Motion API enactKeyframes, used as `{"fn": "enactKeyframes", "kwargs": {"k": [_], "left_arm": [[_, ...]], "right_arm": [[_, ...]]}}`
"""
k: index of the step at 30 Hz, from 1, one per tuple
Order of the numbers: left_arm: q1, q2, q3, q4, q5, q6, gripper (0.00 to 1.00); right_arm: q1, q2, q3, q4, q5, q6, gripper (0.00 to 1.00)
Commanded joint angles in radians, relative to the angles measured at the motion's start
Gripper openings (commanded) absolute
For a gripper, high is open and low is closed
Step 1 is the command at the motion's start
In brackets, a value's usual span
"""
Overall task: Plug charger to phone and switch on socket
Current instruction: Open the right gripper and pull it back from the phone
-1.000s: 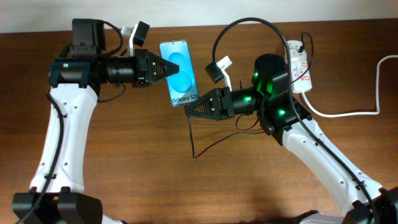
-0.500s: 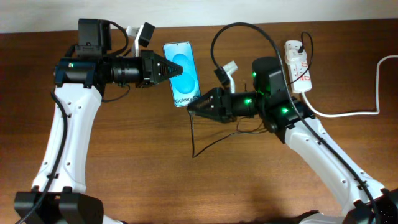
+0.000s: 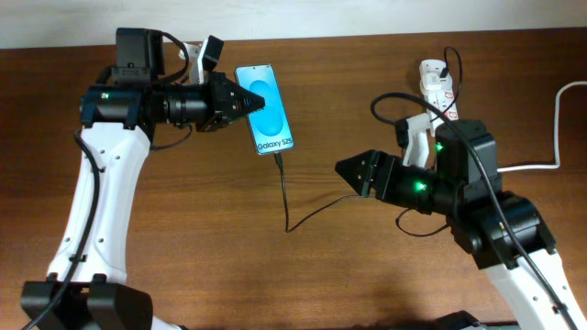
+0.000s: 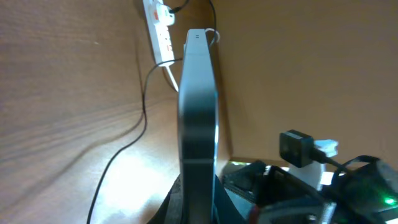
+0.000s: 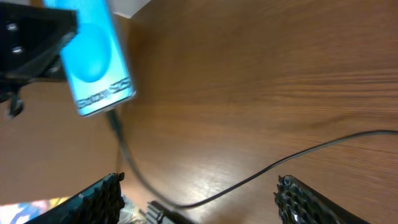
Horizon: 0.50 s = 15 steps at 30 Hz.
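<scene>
My left gripper (image 3: 240,101) is shut on the phone (image 3: 265,108), which has a cyan screen and a white strip reading "Galaxy S25". In the left wrist view the phone (image 4: 198,112) stands edge-on between the fingers. The black charger cable (image 3: 286,197) hangs from the phone's lower end, its plug tip (image 3: 277,158) at the port, and loops across the table. In the right wrist view the cable (image 5: 261,174) runs between the open fingers and the phone (image 5: 93,59) sits at upper left. My right gripper (image 3: 344,170) is open and empty, well right of the phone. The white socket (image 3: 438,92) lies at the back right.
A thick white cord (image 3: 541,137) runs from the socket off the right edge. The socket also shows at the top of the left wrist view (image 4: 158,31). A pale wall borders the table's far edge.
My right gripper has let go of the cable's plug at the phone, opened, and pulled back to the right. The plug now stays in the phone. The left gripper barely moved.
</scene>
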Motion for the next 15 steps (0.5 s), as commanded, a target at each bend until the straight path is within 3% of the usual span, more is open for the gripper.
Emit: {"fn": "enactKeyframes", "kwargs": {"k": [1, 5, 8, 15], "left_arm": [[-0.006, -0.003, 0.003, 0.003, 0.159, -0.140, 0.00], [-0.027, -0.002, 0.003, -0.071, 0.172, -0.107, 0.00], [-0.032, -0.002, 0.002, -0.190, 0.025, -0.013, 0.00], [-0.032, 0.029, 0.002, -0.188, -0.122, 0.088, 0.00]], "right_arm": [[-0.005, -0.026, 0.000, -0.020, 0.076, -0.028, 0.77], [-0.005, -0.027, 0.015, -0.096, 0.116, -0.048, 0.77], [-0.005, -0.034, 0.039, -0.152, 0.160, -0.060, 0.77], [-0.003, -0.037, 0.040, -0.156, 0.161, -0.060, 0.77]]}}
